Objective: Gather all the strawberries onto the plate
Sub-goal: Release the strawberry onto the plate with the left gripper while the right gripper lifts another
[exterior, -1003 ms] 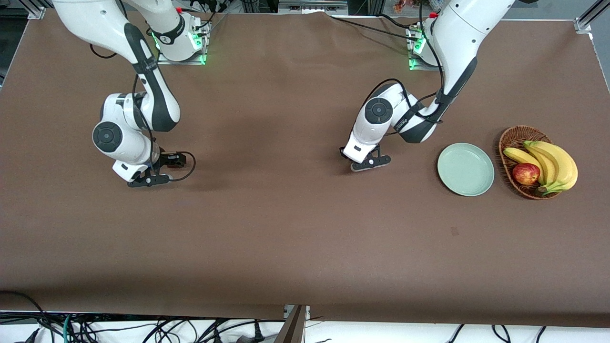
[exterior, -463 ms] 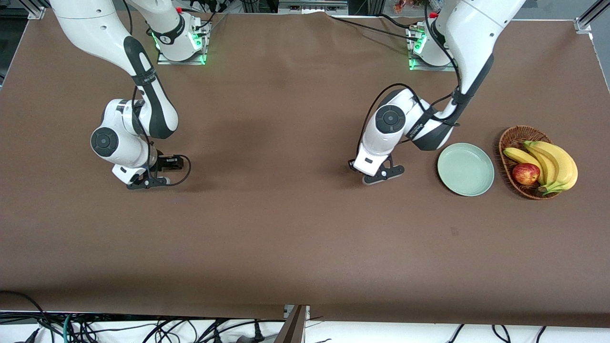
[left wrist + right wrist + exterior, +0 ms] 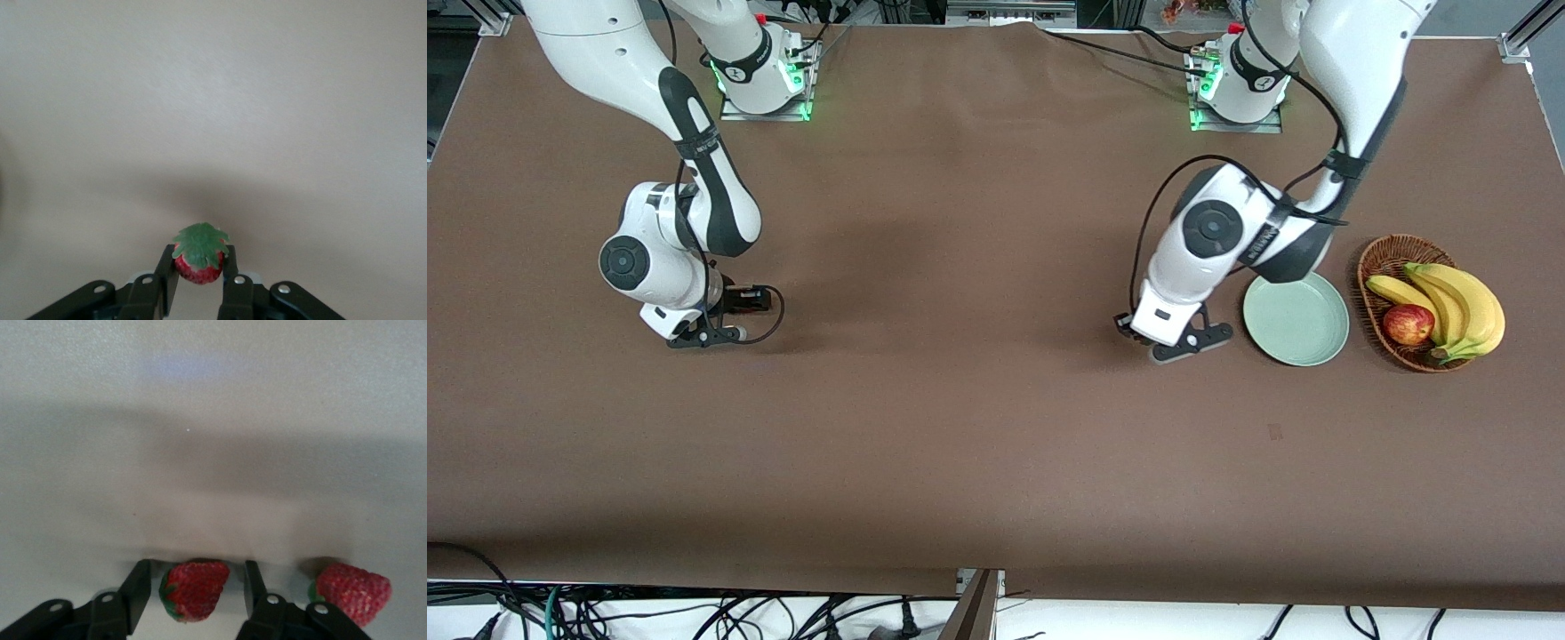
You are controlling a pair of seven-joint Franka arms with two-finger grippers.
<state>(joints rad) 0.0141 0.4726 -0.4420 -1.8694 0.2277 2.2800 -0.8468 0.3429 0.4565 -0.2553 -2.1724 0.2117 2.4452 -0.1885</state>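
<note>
My left gripper point(image 3: 1181, 347) is shut on a strawberry point(image 3: 198, 261), its green cap showing between the fingers. It hangs over the brown cloth just beside the pale mint-green plate point(image 3: 1307, 333), on the side toward the right arm's end. The plate holds nothing. My right gripper point(image 3: 704, 336) is low at the table toward the right arm's end. In the right wrist view its fingers point(image 3: 137, 587) stand open around a second strawberry point(image 3: 193, 590) lying on the cloth, with a gap on each side. A third strawberry point(image 3: 350, 592) lies just beside that gripper. Both berries are hidden in the front view.
A brown wicker basket point(image 3: 1383, 253) with bananas point(image 3: 1463, 307) and a red-yellow apple point(image 3: 1408, 324) stands beside the plate, toward the left arm's end. The arm bases stand along the table edge farthest from the front camera.
My left gripper has carried its strawberry toward the plate and now hangs close beside its rim. The right gripper has barely moved.
</note>
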